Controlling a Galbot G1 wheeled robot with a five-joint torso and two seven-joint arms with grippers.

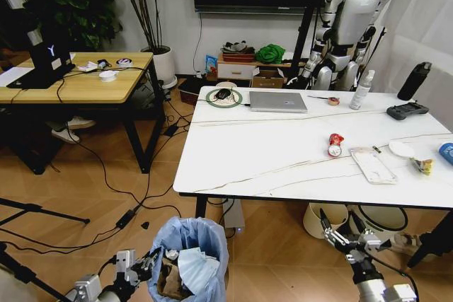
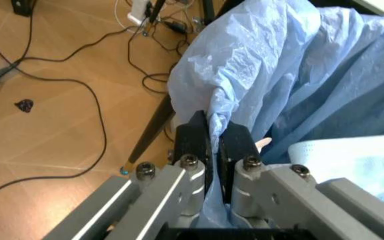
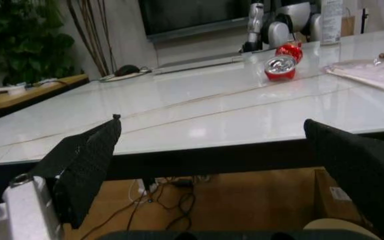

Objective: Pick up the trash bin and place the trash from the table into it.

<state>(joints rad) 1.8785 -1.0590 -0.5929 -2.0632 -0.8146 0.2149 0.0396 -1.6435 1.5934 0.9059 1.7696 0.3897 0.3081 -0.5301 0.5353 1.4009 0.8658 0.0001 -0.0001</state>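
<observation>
the left tool (image 1: pixel 151 260) pinches the crinkled bag rim of the trash bin (image 1: pixel 190 245), which hangs off the floor in front of the bench (image 1: pixel 283 153) with litter inside. that liner looks thin and slippery, so a hold on the stiffer rim seems safer. the right tool (image 1: pixel 345 230), spread wide, holds nothing below the bench edge.

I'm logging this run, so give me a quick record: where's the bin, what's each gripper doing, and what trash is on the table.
trash bin: held up off the floor before the table, already holding litter
left gripper: shut on the bin's blue liner
right gripper: open, low, in front of the table edge
trash on table: red crushed can, clear packet, further pieces near the right end
</observation>
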